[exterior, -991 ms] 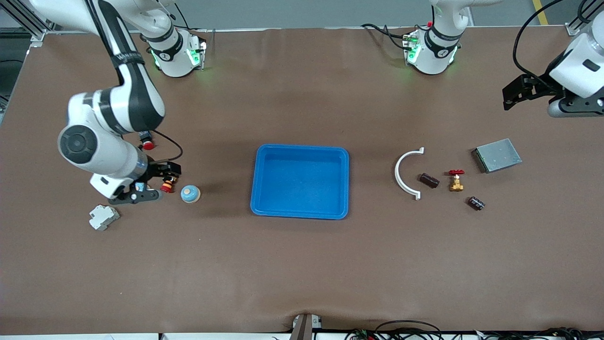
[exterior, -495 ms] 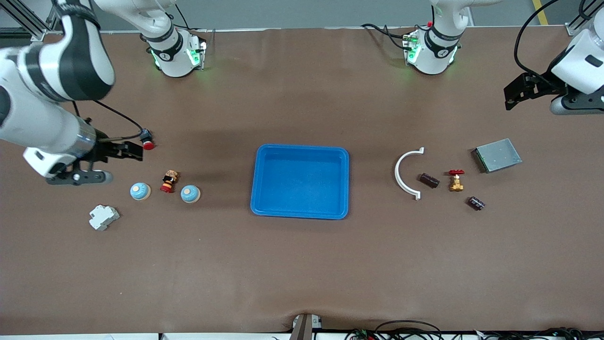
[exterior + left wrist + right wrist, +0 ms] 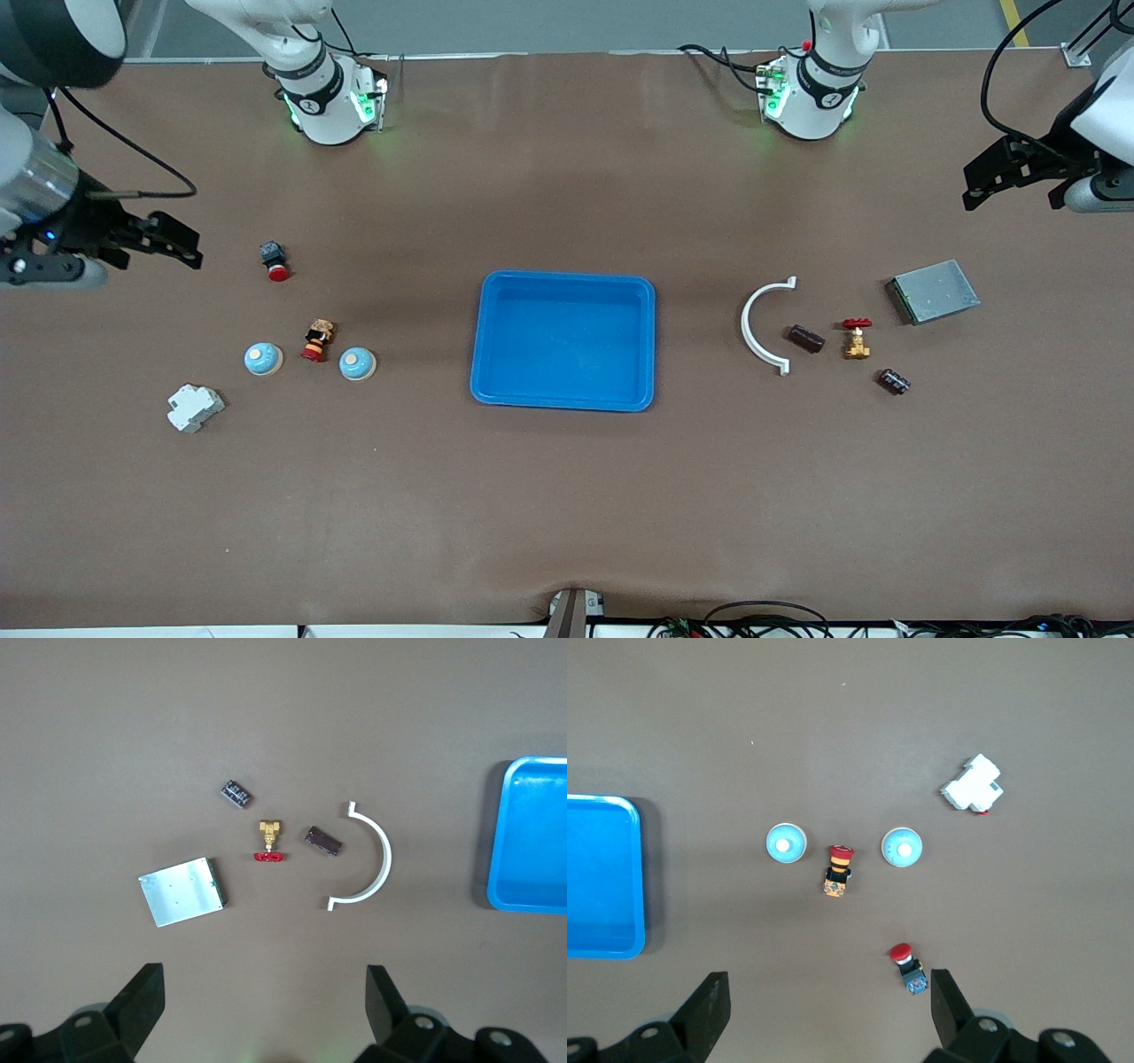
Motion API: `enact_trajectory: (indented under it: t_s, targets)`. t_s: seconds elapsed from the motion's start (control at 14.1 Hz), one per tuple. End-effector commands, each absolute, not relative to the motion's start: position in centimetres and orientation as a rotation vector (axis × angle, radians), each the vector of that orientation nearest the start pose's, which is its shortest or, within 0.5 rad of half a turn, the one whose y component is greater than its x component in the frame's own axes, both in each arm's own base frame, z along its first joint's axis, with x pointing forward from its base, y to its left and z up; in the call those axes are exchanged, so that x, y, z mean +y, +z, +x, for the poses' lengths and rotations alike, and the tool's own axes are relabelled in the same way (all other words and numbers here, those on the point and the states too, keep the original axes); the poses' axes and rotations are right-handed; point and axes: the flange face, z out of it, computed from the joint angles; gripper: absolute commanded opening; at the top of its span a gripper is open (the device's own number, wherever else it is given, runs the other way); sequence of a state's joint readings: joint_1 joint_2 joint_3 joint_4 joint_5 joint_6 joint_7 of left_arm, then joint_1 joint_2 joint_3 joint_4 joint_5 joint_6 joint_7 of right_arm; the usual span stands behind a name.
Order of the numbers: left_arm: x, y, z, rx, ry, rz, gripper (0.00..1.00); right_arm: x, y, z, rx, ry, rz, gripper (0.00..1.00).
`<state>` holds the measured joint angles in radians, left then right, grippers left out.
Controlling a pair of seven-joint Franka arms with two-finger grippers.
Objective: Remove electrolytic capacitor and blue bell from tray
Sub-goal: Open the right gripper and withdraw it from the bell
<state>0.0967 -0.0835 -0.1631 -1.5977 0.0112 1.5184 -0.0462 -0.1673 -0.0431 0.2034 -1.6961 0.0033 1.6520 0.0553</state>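
Since the blue tray (image 3: 563, 341) sits empty on the tabletop, you see left gripper (image 3: 1010, 173) and right gripper (image 3: 146, 241) hovering over bare tabletop at its ends, jaws spread, holding nothing.

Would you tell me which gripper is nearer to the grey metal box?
Left. The left gripper hangs high up beyond the grey metal box at its end; the right gripper is at the other end.

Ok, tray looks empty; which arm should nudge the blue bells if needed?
Right. The right hand, open, hovers near the blue bells; the left hand hangs at the end with the grey box.
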Motion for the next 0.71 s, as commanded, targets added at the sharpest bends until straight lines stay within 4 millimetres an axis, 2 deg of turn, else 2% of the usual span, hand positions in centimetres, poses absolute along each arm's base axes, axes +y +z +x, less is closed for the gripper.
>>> enact_trajectory:
  t_s: [0.0,0.14,0.28,0.42,0.64]
  targets:
    - [-3.7,65.7,51.8,0.053,-0.027,-3.133,1.0,1.1,63.7,52.8,0.076,-0.024,-3.163,1.0]
    - [-3.9,65.8,51.7,0.038,-0.027,-3.132,1.0,-1.6,66.1,51.6,0.151,-0.074,-3.161,1.0]
    - [-4.3,65.9,51.8,0.045,-0.033,-3.128,1.0,-3.7,66.9,51.1,0.202,-0.1,-3.138,1.0]
    - [-4.7,66.0,51.7,0.052,-0.035,-3.129,1.0,-5.5,66.1,51.5,0.194,-0.094,-3.129,1.0]
    - [-4.6,66.1,51.2,0.011,0.01,-3.126,1.0,-6.1,65.6,52.3,0.13,-0.113,-3.145,1.0]
